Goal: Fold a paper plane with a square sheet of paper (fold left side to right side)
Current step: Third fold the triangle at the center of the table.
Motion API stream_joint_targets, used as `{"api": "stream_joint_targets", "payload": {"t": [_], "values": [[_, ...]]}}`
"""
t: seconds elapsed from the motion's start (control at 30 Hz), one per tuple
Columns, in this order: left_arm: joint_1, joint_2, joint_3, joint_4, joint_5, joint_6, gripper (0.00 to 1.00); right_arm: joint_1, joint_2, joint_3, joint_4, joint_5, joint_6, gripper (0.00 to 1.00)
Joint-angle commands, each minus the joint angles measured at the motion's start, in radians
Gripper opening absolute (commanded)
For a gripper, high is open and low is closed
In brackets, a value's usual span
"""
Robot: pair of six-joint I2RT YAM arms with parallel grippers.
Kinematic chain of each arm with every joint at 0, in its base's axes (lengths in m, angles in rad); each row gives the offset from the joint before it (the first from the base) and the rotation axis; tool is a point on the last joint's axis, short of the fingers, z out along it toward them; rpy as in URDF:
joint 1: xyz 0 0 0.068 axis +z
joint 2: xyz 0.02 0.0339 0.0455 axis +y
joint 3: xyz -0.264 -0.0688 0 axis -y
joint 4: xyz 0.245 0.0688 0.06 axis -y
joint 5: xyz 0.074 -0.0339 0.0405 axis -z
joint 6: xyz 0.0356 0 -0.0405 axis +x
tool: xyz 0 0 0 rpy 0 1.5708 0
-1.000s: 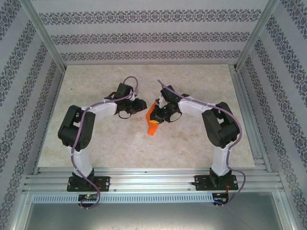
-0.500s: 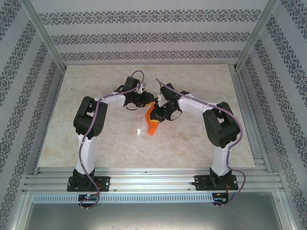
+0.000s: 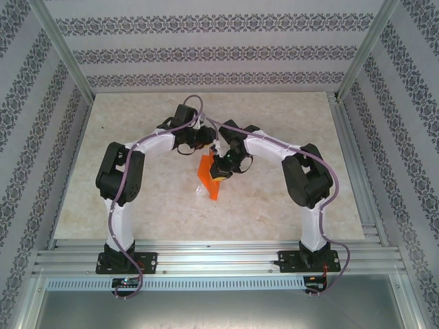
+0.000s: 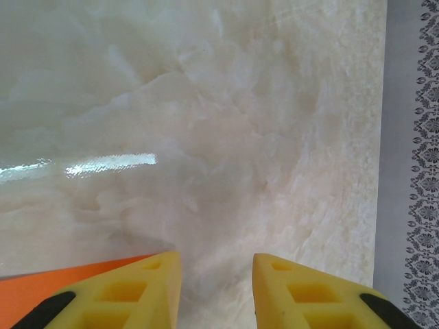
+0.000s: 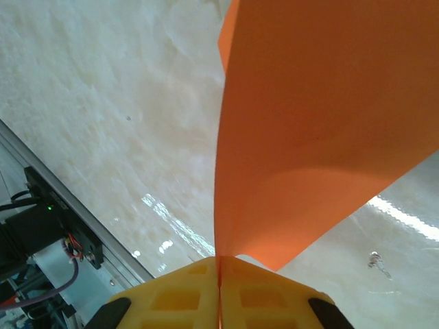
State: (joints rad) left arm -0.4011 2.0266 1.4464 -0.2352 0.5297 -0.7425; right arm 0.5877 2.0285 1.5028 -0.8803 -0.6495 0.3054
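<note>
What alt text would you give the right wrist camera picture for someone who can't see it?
The yellow-fingered right gripper is shut on an edge of the orange paper, which fans up across the right of the picture. Behind is the pale marbled table, with a black electronics box at lower left.

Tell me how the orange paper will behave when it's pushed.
Probably floppy: the orange paper curves away from where the right fingers pinch it. Likely very light, since that one edge pinch holds it up. A push would probably bend it rather than slide it.
</note>
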Motion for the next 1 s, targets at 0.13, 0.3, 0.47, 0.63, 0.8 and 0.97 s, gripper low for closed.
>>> {"api": "stream_joint_targets", "payload": {"t": [0.13,0.3,0.47,0.63,0.8,0.97], "values": [[0.015,-0.025,-0.008,-0.098,-0.013,0.063,0.23,0.006,0.009,0.040,-0.046,0.031,-0.063,0.09],[0.014,-0.008,-0.027,-0.122,-0.005,0.091,0.27,0.007,0.008,0.039,-0.043,0.033,-0.059,0.09],[0.009,0.015,-0.015,-0.157,0.004,0.123,0.33,0.014,0.019,0.052,-0.049,0.036,-0.057,0.09],[0.007,0.002,-0.015,-0.234,-0.087,0.169,0.42,0.019,0.027,0.061,-0.055,0.046,-0.056,0.10],[0.006,0.010,-0.021,-0.235,-0.067,0.173,0.41,0.021,0.029,0.065,-0.057,0.046,-0.055,0.10],[0.005,0.015,-0.041,-0.190,0.007,0.153,0.32,0.020,0.026,0.068,-0.057,0.044,-0.056,0.12]]}}
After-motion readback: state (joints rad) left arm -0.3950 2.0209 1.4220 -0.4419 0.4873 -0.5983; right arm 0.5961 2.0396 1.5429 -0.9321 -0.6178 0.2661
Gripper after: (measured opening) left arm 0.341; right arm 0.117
